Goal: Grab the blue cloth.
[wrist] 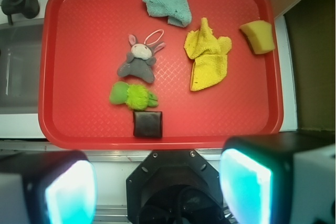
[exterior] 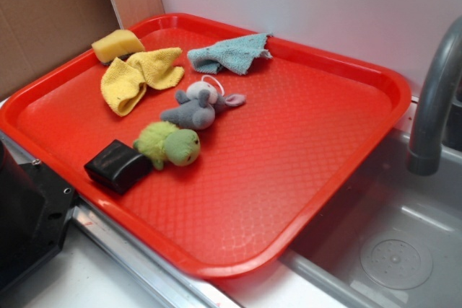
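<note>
Your gripper (wrist: 157, 182) is hovering short of the red plastic tray (wrist: 58, 124), its two fingers (wrist: 247, 187) standing wide apart and holding nothing. You are aiming for the crumpled light blue terry cloth (wrist: 169, 3) lying at the far rim; come down over its bunched middle, keeping clear of its neighbours. Left to right in the wrist view, the tray is carrying a green plush toy (wrist: 132, 96), a grey plush bunny (wrist: 139, 59), a black block (wrist: 147, 124), the blue cloth, a yellow terry cloth (wrist: 207, 61) and a yellow sponge (wrist: 258, 36).
</note>
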Robot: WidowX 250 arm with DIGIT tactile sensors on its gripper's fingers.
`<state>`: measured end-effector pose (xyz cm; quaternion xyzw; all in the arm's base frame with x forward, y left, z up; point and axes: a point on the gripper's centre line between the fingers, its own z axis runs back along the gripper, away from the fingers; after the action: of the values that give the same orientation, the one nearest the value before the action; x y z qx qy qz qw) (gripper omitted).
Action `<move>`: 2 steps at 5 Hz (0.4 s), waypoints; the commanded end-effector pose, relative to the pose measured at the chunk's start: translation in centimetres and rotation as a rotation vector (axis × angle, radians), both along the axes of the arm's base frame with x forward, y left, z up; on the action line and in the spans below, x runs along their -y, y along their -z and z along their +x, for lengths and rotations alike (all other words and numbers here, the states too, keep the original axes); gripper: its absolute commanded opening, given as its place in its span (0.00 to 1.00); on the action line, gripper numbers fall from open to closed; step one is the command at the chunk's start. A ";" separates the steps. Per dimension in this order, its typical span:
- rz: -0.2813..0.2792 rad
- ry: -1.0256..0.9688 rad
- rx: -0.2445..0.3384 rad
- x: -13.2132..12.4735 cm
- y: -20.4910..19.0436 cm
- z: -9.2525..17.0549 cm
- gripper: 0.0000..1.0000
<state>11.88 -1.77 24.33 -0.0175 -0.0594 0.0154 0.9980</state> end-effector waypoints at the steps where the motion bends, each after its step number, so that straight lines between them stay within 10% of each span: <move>1: 0.000 0.000 0.000 0.0 0.0 0.0 1.00; 2: 0.117 -0.055 -0.070 -1.5 3.7 5.0 1.00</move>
<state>16.69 -0.53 20.18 0.0372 -0.0166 0.0286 0.9988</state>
